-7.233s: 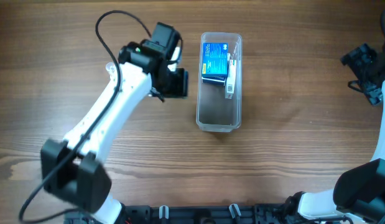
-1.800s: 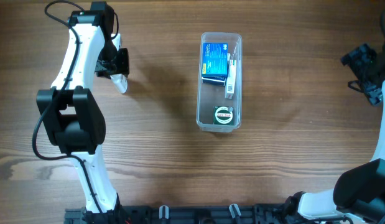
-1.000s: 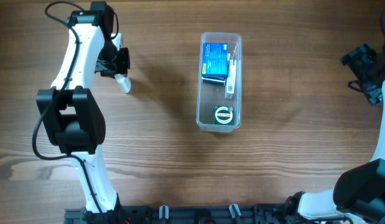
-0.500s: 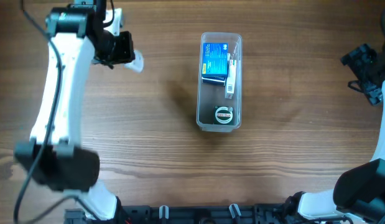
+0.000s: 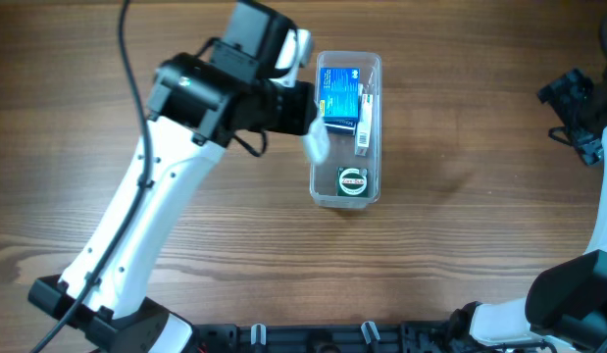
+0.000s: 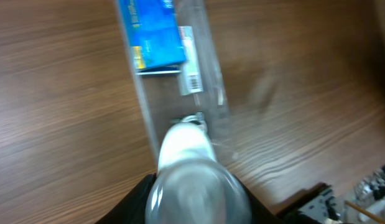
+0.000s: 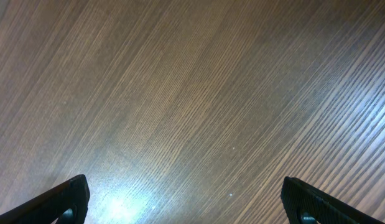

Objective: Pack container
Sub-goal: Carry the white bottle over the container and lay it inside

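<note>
The container (image 5: 334, 157) is a long clear tub at the table's middle. It holds a blue box (image 5: 340, 96), a white barcoded stick (image 5: 363, 123) and a small round green-and-black item (image 5: 353, 181). My left gripper (image 5: 305, 118) is shut on a small white bottle (image 5: 316, 145) with a white cap, held over the tub's left wall. In the left wrist view the bottle (image 6: 192, 180) fills the bottom, with the tub (image 6: 167, 102) and blue box (image 6: 148, 34) below it. My right gripper (image 7: 186, 208) is open and empty, far right (image 5: 578, 108).
The wooden table (image 5: 460, 245) surrounds the tub. The left arm's white links (image 5: 156, 216) reach diagonally from the front left. A black rail (image 5: 313, 338) runs along the front edge. The right wrist view shows only bare wood (image 7: 180, 93).
My left gripper lifted the white bottle from the far left of the table and swung right with it to the tub's left wall. The right arm has not moved.
</note>
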Controlling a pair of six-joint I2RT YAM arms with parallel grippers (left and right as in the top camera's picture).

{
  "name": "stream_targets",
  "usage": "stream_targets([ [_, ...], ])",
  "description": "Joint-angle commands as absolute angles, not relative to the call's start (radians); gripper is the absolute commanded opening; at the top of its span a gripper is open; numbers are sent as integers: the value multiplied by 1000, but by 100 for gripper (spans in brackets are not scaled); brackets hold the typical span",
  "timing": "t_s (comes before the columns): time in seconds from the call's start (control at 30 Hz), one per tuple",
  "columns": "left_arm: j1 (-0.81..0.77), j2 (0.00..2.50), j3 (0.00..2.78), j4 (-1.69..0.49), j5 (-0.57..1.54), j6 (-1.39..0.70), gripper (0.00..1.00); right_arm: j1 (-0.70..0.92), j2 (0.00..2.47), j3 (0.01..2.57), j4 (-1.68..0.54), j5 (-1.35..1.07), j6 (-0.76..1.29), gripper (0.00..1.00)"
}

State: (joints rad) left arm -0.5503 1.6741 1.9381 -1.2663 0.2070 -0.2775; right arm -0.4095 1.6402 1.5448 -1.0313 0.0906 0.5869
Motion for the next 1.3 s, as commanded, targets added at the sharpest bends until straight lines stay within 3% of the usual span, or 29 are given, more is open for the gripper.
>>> stream_targets([
  [0.0,-604,1715,1945,-1237,179,-358,35,-413,1652,1541,-1029,108,603,100],
  [0.27,-651,1848,1945,-1180,159,-375,34,-413,1652,1541,-1029,108,603,100],
  [0.63,-642,1857,1945,-1220,40,-385,43,-413,1652,1541,-1029,108,603,100],
  [0.8,-642,1853,1945,-1373,120,-413,53,-413,1652,1541,-1029,108,603,100],
  [1.0,-644,1854,1945,-1591,149,-431,56,-413,1652,1541,-1029,108,603,100],
  [1.07,-646,1855,1945,-1637,149,-431,56,-413,1652,1541,-1029,108,603,100],
  [1.2,-670,1856,1907,-1641,149,-435,39,-413,1652,1541,-1029,108,603,100],
  [1.27,-688,1856,1855,-1611,168,-435,38,-413,1652,1541,-1029,108,603,100],
])
